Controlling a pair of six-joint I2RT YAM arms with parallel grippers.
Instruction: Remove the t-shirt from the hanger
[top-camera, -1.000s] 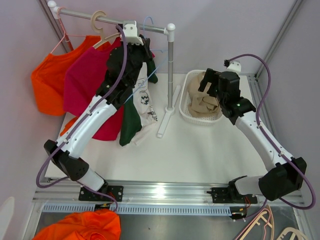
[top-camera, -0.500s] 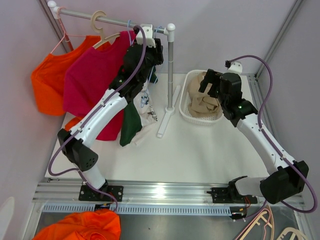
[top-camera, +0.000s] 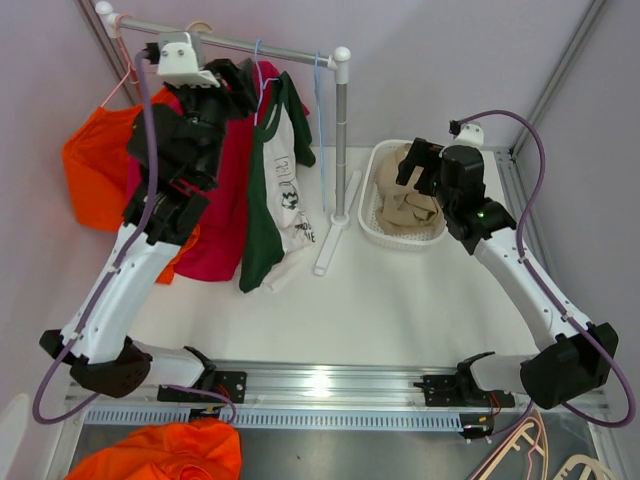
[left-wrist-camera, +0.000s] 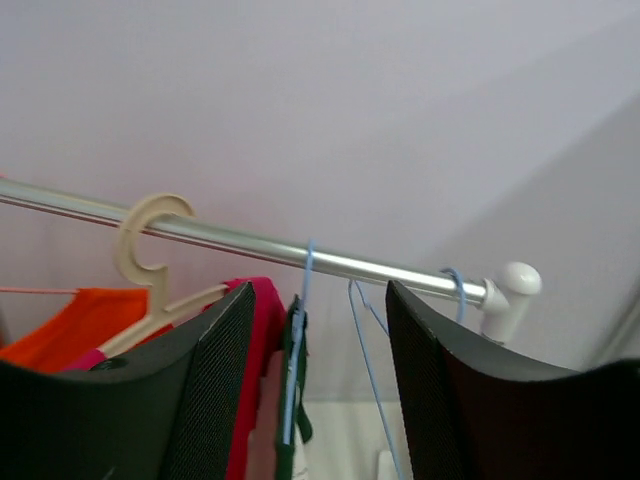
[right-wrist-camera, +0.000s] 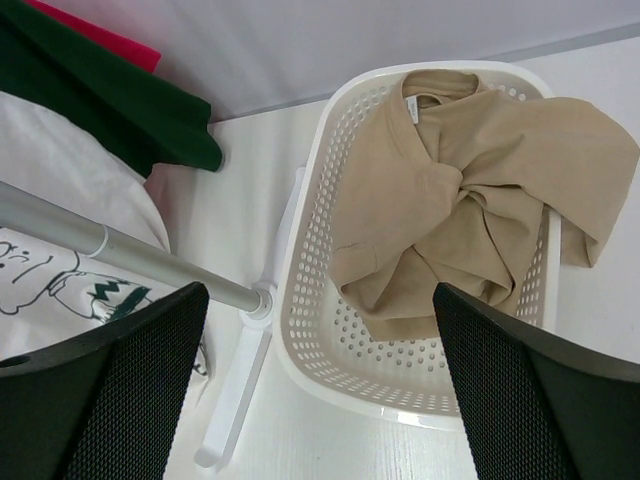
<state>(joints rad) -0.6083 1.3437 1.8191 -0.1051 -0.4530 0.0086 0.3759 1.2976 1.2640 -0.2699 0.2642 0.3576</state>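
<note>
Lilac walls (top-camera: 40, 100) boxed in the white table (top-camera: 400, 300). Left gripper (left-wrist-camera: 320, 330) hung parted, empty, below the rail (top-camera: 290, 47); green-and-white t-shirt (top-camera: 280, 180) hung on its blue hanger (left-wrist-camera: 303, 300); right gripper (right-wrist-camera: 320, 295) gaped wide, empty, over the basket (top-camera: 375, 215).

Top camera looks down overall, left wrist faces rail (left-wrist-camera: 250, 243) closely, right wrist overlooks basket (right-wrist-camera: 305, 320)

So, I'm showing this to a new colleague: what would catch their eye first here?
The row of bright clothes hanging from the silver metal rail at the far left: an orange t-shirt, a magenta t-shirt and a green-and-white printed t-shirt. Next, the white perforated plastic basket at the far right, holding a crumpled beige t-shirt. The left tool sits open up at the rail.
</note>
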